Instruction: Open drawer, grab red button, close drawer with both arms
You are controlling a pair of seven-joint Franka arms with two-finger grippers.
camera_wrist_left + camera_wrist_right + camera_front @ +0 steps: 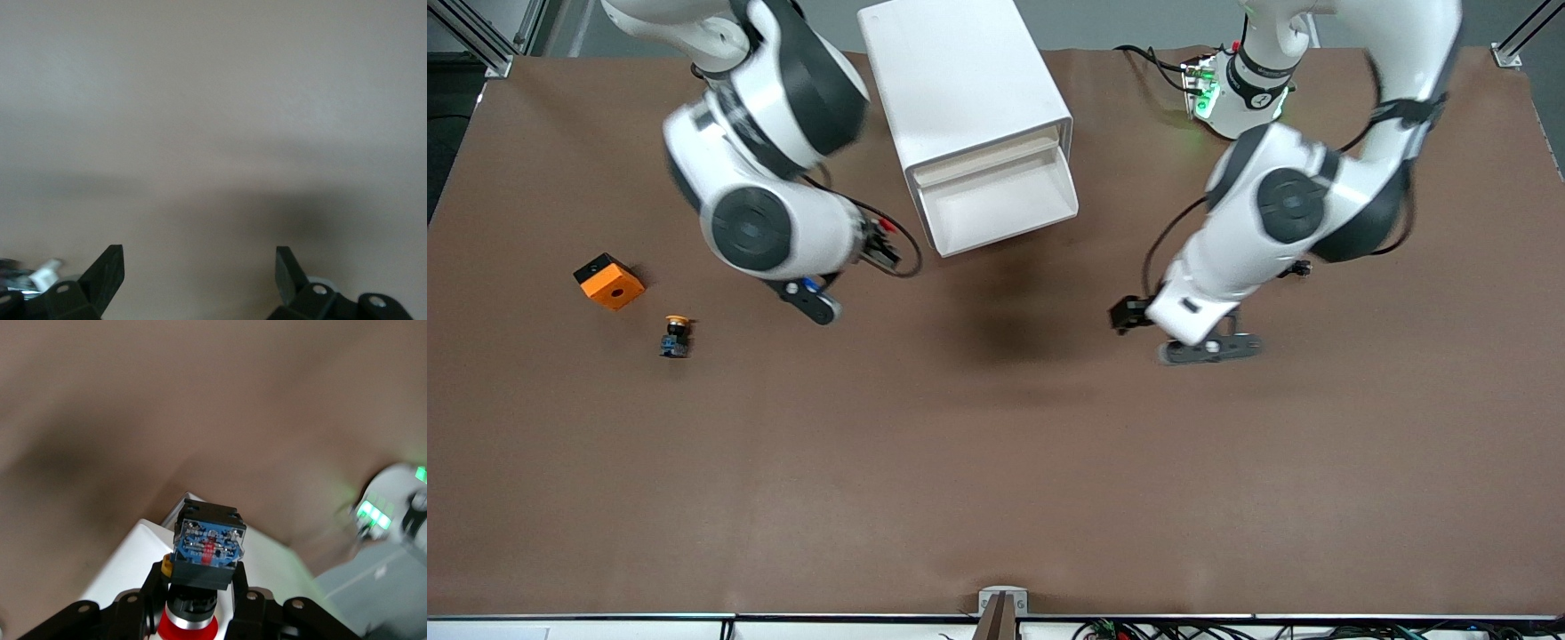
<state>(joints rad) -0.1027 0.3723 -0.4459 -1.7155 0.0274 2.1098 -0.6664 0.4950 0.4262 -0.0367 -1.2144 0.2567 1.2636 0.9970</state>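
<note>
The white cabinet (960, 80) stands at the robots' edge of the table, mid-table. Its drawer (1000, 200) is pulled out and looks empty. My right gripper (203, 570) is shut on the button (208, 540), whose dark blue body points away from the wrist and whose red cap (189, 628) sits by the palm. It hangs over the table beside the cabinet, toward the right arm's end. The cabinet also shows in the right wrist view (127, 567). My left gripper (200, 252) is open and empty over bare table (1209, 348), toward the left arm's end.
A yellow-capped button (676, 336) and an orange square box (608, 281) lie on the brown table toward the right arm's end. The left arm's base with green lights (1209, 93) stands beside the cabinet.
</note>
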